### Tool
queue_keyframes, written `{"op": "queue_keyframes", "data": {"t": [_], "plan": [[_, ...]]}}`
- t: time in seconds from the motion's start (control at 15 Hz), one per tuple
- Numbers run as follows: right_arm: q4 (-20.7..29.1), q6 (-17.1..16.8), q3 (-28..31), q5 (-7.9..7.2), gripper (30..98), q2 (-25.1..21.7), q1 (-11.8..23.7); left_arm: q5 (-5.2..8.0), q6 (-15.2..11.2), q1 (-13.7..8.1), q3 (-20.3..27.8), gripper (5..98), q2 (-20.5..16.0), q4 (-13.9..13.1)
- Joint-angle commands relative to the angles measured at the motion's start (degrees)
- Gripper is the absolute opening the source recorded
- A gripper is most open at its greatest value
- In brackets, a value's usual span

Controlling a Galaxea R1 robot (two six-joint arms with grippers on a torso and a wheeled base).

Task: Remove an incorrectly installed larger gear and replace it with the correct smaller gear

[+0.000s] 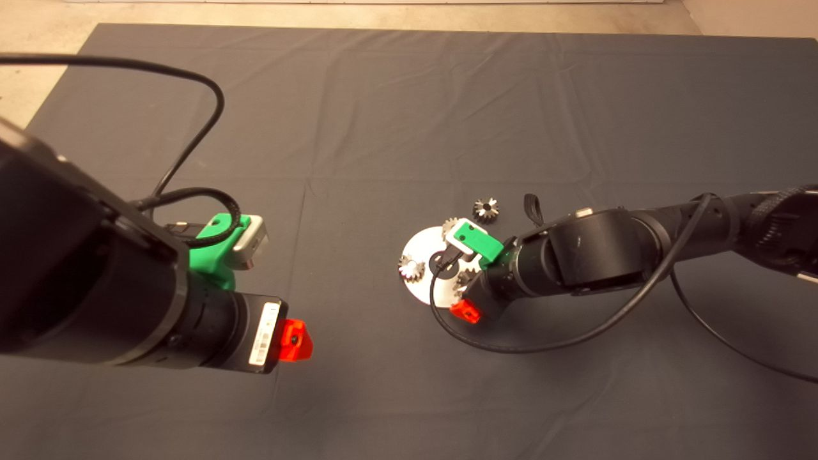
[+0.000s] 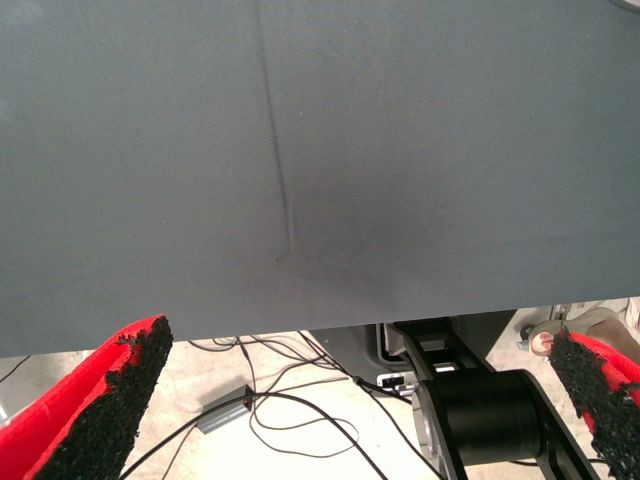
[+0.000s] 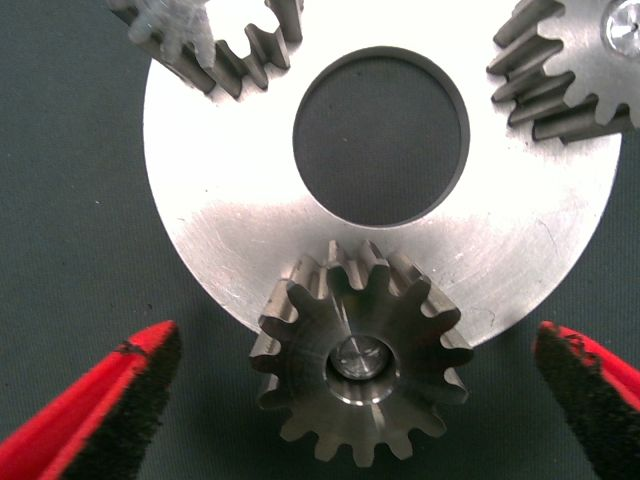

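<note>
Your right gripper (image 3: 350,400) hangs wide open over the disc plate (image 3: 240,240), fingers straddling the larger gear (image 3: 358,362) seated at its rim, gripping nothing. The smaller gear (image 1: 486,208) lies loose on the mat (image 1: 383,115) just beyond the plate. Left gripper (image 2: 370,400) idles open and empty, well off to the left.

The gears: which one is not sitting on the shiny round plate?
The gear lying alone on the dark mat, beyond the plate. The others sit on the plate's edge.
</note>
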Motion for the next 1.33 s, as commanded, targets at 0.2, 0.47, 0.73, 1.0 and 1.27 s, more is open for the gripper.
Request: {"op": "queue_keyframes", "data": {"t": [0.2,0.47,0.73,1.0,1.27], "plan": [[-1.76,-0.08,-0.49,0.19,90.2,1.22,-0.10,7.57,0.07,-1.23,0.78,97.8,0.08,-0.63],[-1.68,-0.25,-0.23,0.10,85.6,0.88,-0.54,7.57,0.07,-1.23,0.78,97.8,0.08,-0.54],[-1.76,-0.34,-0.37,0.10,80.9,0.51,-0.72,7.57,0.07,-1.23,0.78,97.8,0.08,-0.45],[-1.76,-0.16,-1.46,0.10,76.0,0.51,-0.81,7.57,0.07,-1.23,0.78,97.8,0.17,-0.45],[-1.76,-0.16,-1.37,0.10,70.7,0.95,-0.88,7.57,0.07,-1.23,0.78,97.8,0.17,-0.36]]}}
